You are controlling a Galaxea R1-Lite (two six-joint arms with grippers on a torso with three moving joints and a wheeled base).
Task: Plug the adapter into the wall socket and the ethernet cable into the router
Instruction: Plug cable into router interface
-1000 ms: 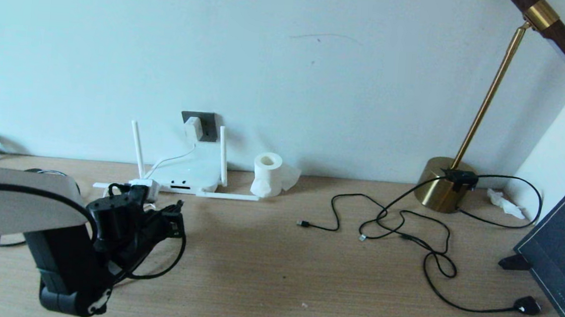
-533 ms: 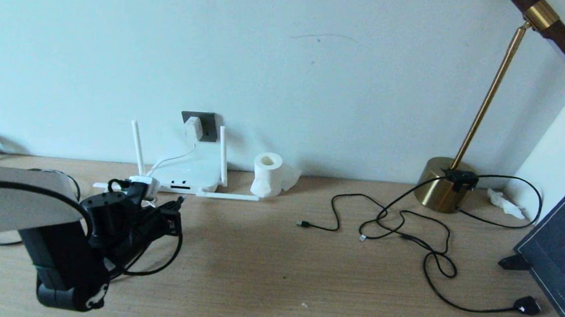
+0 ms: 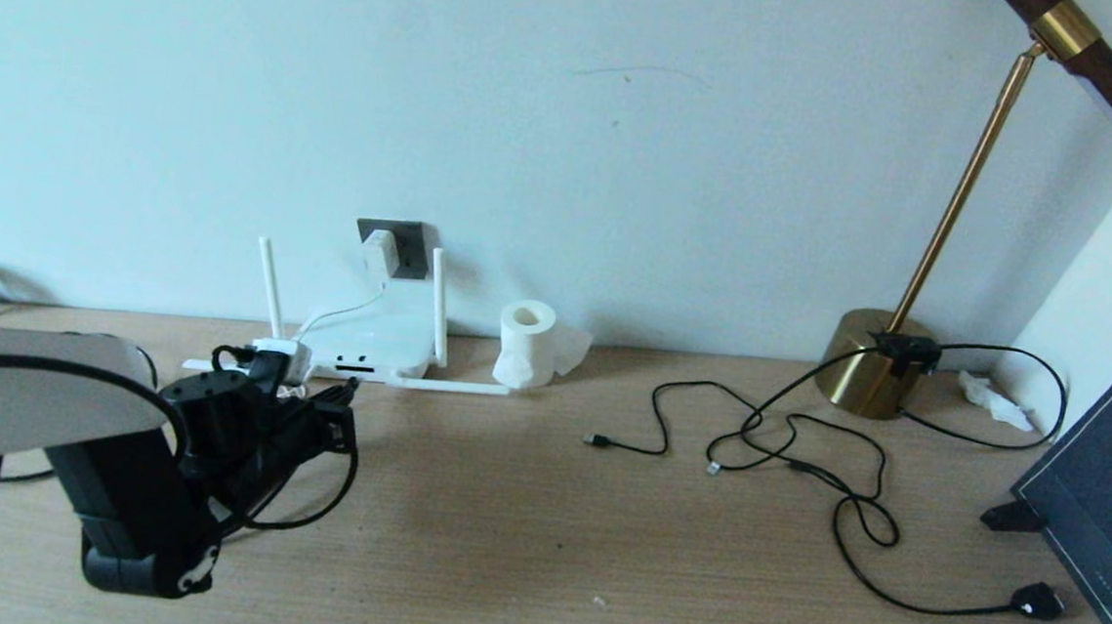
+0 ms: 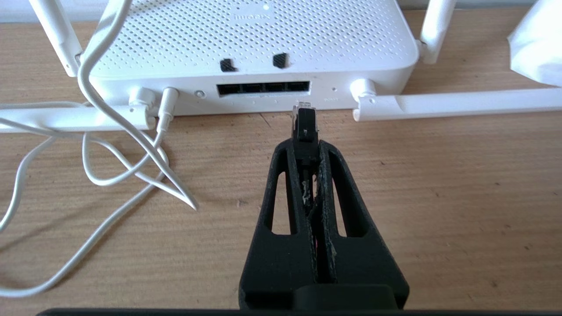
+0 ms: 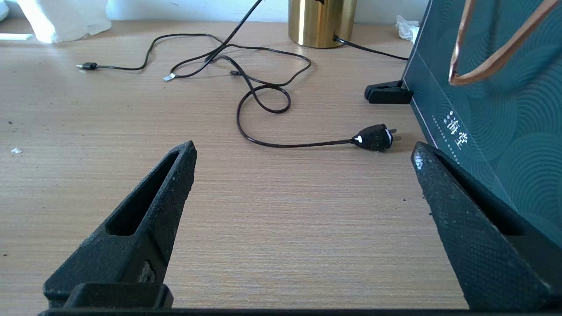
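The left hand (image 4: pixel 306 145) pinches the ethernet cable (image 4: pixel 305 125) by its black clip plug, clear tip just before the white router (image 4: pixel 254 52) ports; the right hand (image 5: pixel 303 153) is agape.

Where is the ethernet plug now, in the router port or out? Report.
Out. The ethernet plug, clamped in the left pincer, sits just short of the router port row.
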